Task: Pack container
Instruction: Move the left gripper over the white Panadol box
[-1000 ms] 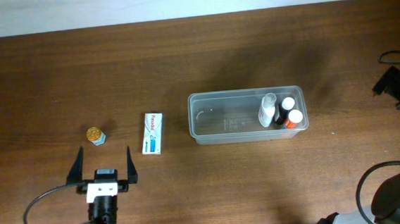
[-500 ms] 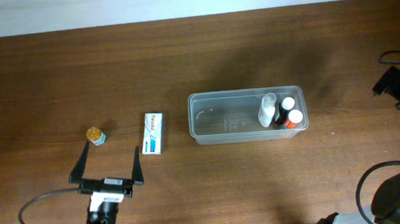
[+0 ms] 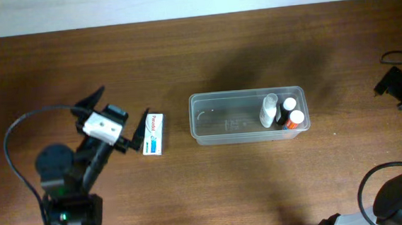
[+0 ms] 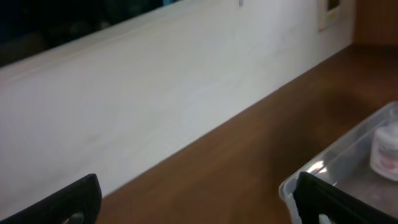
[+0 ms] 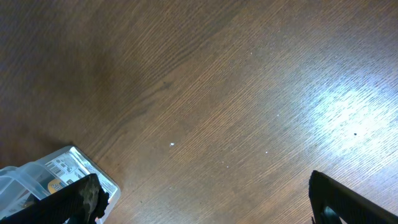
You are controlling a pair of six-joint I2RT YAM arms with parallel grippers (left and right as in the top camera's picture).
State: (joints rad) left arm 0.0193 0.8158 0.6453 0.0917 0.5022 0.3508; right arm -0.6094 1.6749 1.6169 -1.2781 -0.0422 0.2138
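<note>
Two grippers are seen spread wide, with nothing held between the jaws; the left gripper (image 3: 125,101) is poised just left of the white-and-blue box (image 3: 153,134); the right gripper (image 5: 204,186) is held over bare table (image 5: 236,93); the container (image 3: 246,93) is placed right of the box, apart from it, with three bottles (image 3: 268,112) gathered at its right end.

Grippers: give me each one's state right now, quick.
Left gripper: open, holding nothing.
Right gripper: open, holding nothing.
</note>
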